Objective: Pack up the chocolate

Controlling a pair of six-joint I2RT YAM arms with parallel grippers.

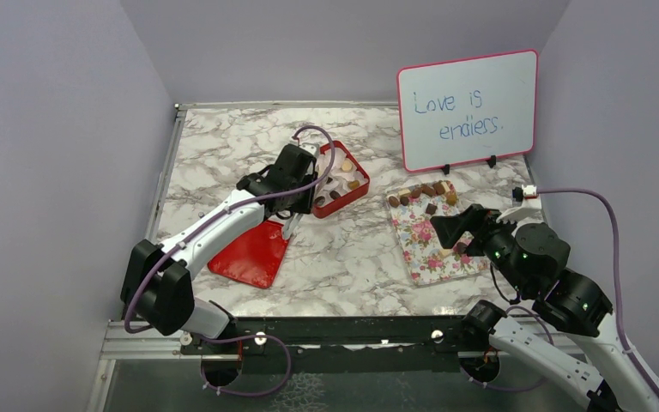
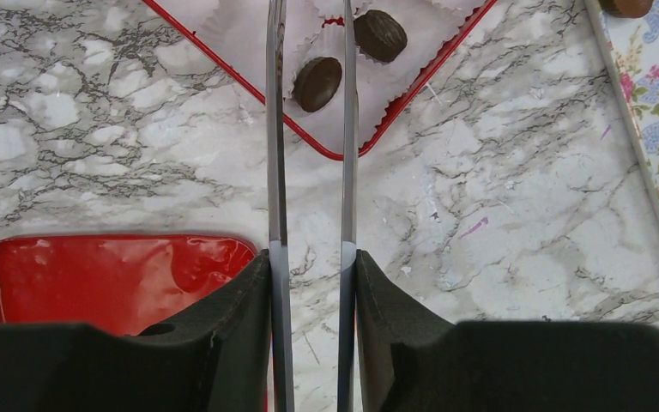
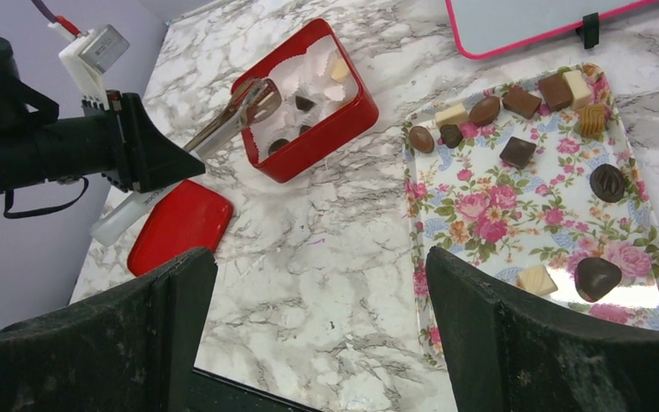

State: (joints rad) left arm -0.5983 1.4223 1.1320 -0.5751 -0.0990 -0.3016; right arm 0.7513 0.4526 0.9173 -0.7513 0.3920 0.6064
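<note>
My left gripper (image 2: 311, 283) is shut on a pair of metal tongs (image 2: 276, 129), whose two blades run forward with a gap between them. The tongs (image 3: 232, 120) reach over the red box (image 3: 343, 120), which is lined with white paper cups. Two dark round chocolate pieces (image 2: 317, 83) (image 2: 380, 34) lie in cups there, one seen between the blades. More chocolate (image 3: 519, 151), dark, light brown and cream, lies spread on the floral tray (image 3: 515, 223). My right gripper (image 3: 322, 257) hangs open and empty high above the tray.
The red lid (image 1: 253, 253) lies flat on the marble table (image 1: 352, 249), left of the box and under the left arm. A pink-framed whiteboard (image 1: 468, 107) stands at the back right behind the tray (image 1: 420, 253). Purple walls close in both sides.
</note>
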